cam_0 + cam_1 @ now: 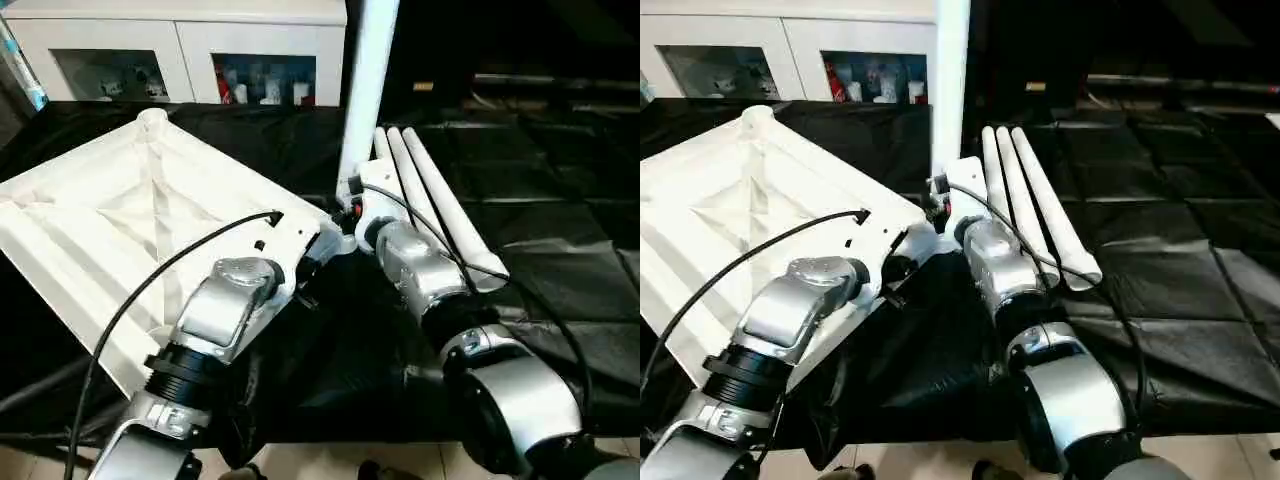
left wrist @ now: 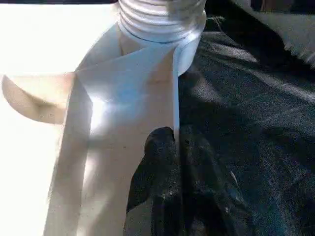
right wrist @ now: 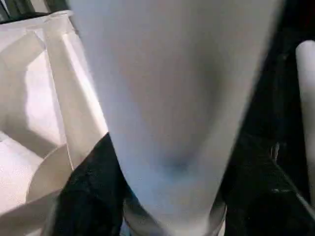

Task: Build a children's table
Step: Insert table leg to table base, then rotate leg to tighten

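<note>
Right gripper (image 1: 347, 207), fingers apart around the upright white tube leg (image 1: 366, 90) at its twelve o'clock; left gripper (image 2: 170, 162), closed, touches the ribbed tabletop (image 1: 110, 225).

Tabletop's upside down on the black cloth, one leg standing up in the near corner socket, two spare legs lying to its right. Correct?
Not quite: three spare legs lie side by side on the black cloth, not two; the left eye view shows them. The rest holds: the tabletop lies ribbed side up, and one leg stands upright at its near corner socket.
</note>
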